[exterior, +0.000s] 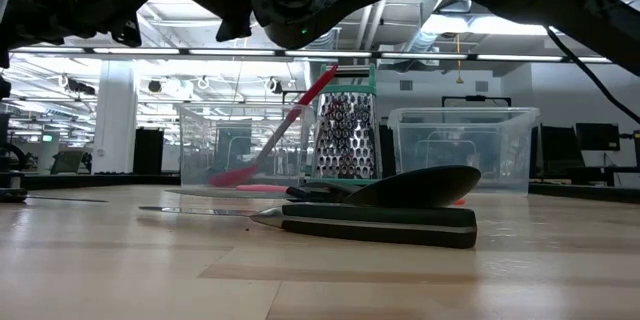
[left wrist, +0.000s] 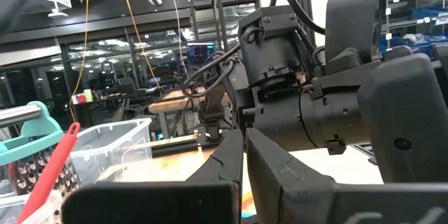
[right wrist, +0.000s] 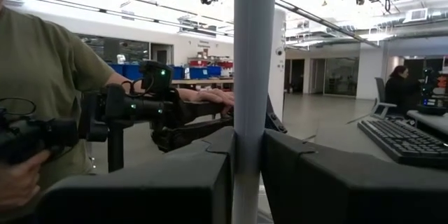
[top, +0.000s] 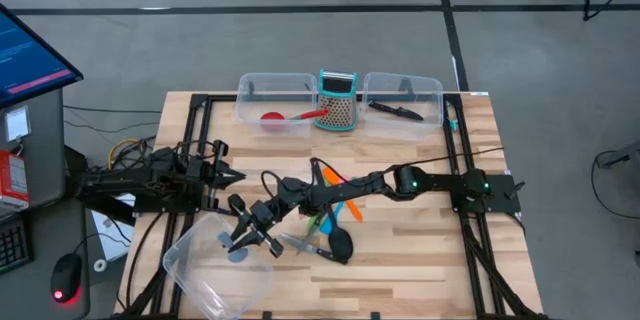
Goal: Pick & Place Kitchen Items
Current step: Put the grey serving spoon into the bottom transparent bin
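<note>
My right gripper (top: 258, 238) reaches across the table to the near left and is shut on a grey-blue spoon (right wrist: 253, 56), above a clear tub (top: 200, 265). The spoon's bowl (top: 238, 253) shows over the tub. A black spoon (top: 340, 245), a black-handled knife (top: 305, 247) and orange (top: 343, 207), green and blue spatulas lie flat on the table's middle. A red spoon (top: 290, 116) leans in the far left tub (top: 272, 88). Another knife (top: 395, 110) lies in the far right tub (top: 428, 88). My left gripper (left wrist: 243, 161) waits shut at the table's left edge. My right gripper pinches the grey-blue spoon's handle (right wrist: 253, 122) between its two fingers. The fingers lie across the handle, which runs on past them on both sides. The spoon is lifted off the table, its bowl over the near left tub; whether it touches the tub I cannot tell.
A teal-framed metal grater (top: 338, 100) stands between the two far tubs. In the low view the knife (exterior: 370, 222) and black spoon (exterior: 420, 185) lie in front of it. A person (right wrist: 42, 77) stands beyond the table's near side. Bare wood lies at the near right.
</note>
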{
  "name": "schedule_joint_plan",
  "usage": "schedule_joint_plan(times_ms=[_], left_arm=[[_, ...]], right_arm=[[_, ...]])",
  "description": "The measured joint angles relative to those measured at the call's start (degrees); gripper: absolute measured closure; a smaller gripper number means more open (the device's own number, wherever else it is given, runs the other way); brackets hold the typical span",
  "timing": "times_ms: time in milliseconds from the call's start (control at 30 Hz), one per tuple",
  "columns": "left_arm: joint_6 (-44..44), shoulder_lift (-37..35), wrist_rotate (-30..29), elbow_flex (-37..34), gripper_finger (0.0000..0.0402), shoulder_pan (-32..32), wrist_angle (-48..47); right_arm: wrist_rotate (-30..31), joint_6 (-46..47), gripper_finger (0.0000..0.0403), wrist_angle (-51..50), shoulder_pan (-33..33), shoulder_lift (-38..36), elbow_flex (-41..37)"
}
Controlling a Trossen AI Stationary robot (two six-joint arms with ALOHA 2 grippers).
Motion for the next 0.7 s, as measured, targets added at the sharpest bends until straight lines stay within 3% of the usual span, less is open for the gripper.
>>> schedule_joint_plan(times_ms=[700], left_arm=[[0.0,0.0,0.0,0.0,0.0399,0.0,0.3]], right_arm=[[0.0,-0.2,0.035,-2.7,0.0,0.0,0.0]])
